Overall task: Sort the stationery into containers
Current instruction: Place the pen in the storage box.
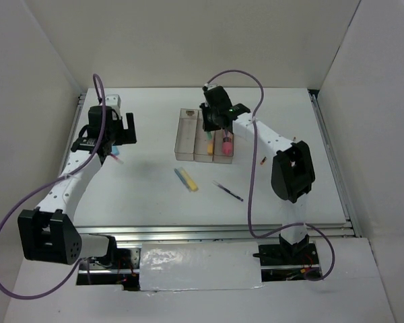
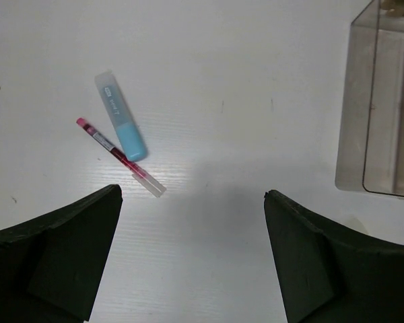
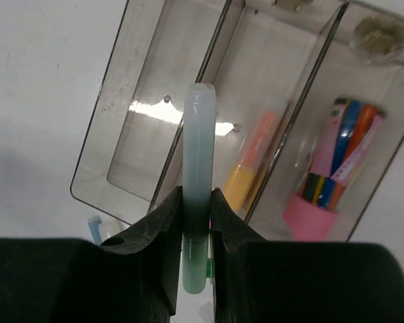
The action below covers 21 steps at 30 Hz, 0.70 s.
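My right gripper (image 3: 196, 202) is shut on a pale green marker (image 3: 200, 141), which hangs over the wall between the left and middle bins of the clear containers (image 3: 114, 145). The middle bin holds an orange-yellow marker (image 3: 252, 165). In the right bin lies a fat pink-and-purple one (image 3: 335, 168). From above, the right gripper (image 1: 215, 120) hovers over the containers (image 1: 183, 138). My left gripper (image 2: 192, 196) stands wide open above bare table, just short of a light blue highlighter (image 2: 121, 116) and a thin red pen (image 2: 120, 156). The left gripper (image 1: 114, 131) is far left of the bins.
A yellow and a blue marker (image 1: 186, 179) lie together in front of the bins, with a thin dark pen (image 1: 227, 190) to their right. A small red piece (image 1: 263, 160) lies near the right arm. White walls enclose the table on three sides.
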Each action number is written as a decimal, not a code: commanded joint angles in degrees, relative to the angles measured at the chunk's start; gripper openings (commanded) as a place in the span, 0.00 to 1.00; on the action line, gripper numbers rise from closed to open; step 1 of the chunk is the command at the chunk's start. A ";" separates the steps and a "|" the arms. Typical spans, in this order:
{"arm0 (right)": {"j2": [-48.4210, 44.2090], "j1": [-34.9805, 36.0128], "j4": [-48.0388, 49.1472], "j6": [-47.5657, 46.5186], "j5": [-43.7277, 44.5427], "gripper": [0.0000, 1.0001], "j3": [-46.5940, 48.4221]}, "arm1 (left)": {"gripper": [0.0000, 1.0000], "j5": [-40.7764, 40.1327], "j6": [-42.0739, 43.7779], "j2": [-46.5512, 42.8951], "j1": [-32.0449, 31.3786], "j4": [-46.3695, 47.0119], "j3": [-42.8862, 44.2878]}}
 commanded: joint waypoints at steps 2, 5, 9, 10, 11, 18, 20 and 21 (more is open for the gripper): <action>2.50 -0.30 -1.75 8.47 -1.67 0.00 1.64 | 0.99 -2.71 -1.60 4.29 2.31 2.93 1.57; 6.09 -1.27 -2.36 9.35 -1.68 0.00 4.71 | 0.99 -1.92 -2.22 7.10 3.89 3.10 1.84; 9.09 -2.85 -2.54 11.19 -2.03 0.07 5.08 | 0.99 0.00 -1.26 10.70 5.99 1.87 3.50; 9.70 -3.12 -2.63 11.20 -1.94 0.09 4.63 | 0.99 1.14 -0.04 12.45 6.88 1.43 4.55; 9.97 -3.38 -2.54 11.20 -1.85 0.10 4.28 | 0.99 2.37 0.32 13.34 7.41 0.82 4.91; 11.90 -5.75 -2.28 10.76 -4.93 0.42 5.50 | 0.84 4.41 1.65 20.89 9.17 1.79 8.33; 12.34 -6.02 -2.19 10.67 -8.34 0.47 6.12 | 0.78 3.62 1.21 25.28 9.17 0.38 11.76; 12.61 -6.37 -2.19 10.58 -9.14 0.48 6.73 | 0.76 3.09 0.86 28.00 9.26 -0.76 14.29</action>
